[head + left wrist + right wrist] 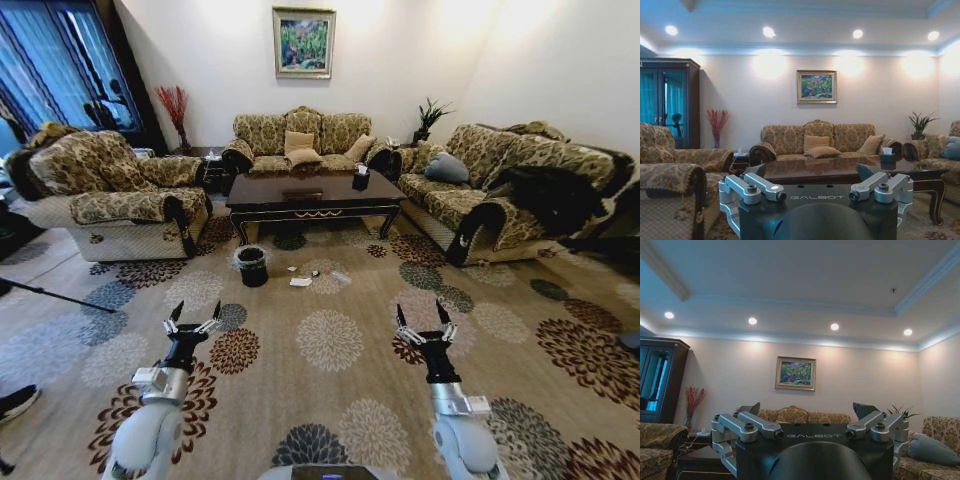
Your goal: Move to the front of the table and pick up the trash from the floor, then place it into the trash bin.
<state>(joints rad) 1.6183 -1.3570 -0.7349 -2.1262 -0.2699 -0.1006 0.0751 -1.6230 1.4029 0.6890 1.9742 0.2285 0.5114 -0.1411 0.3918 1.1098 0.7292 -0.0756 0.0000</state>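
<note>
1. Two claws up front, both released and empty: left claw point(192, 318) and right claw point(423, 318) hover over the carpet point(330, 400), fingers spread, level with each other
2. Progress: close to zero. Robot looks well back from the desk point(312, 195); nothing picked, nothing binned. Drive-up, pick and drop are all still to do
3. Trash point(301, 282) lies on the floor off the desk's front edge, roughly mid-span: a white napkin piece, with a few smaller bits just beside it toward the right front leg. Too small here to sort item by item
4. Trash bin point(251, 266) stands on the carpet near the desk's left front corner, near the trash but not touching it. Whitish liner at the rim, mouth open
5. Room to move: open carpet runs straight from the robot to the desk's front edge, with the trash in the lane
6. Side limits: armchair point(110, 190) off the desk's left end, long sofa point(490, 185) off its right end. Gap between them looks wide enough for the base
7. Watch item: a thin dark rod point(50, 294) and a shoe point(15, 402) at the far left floor edge, well clear of the straight path
8. Wrist views look over each claw at the desk and back sofa point(815, 140), so both arms point forward
</note>
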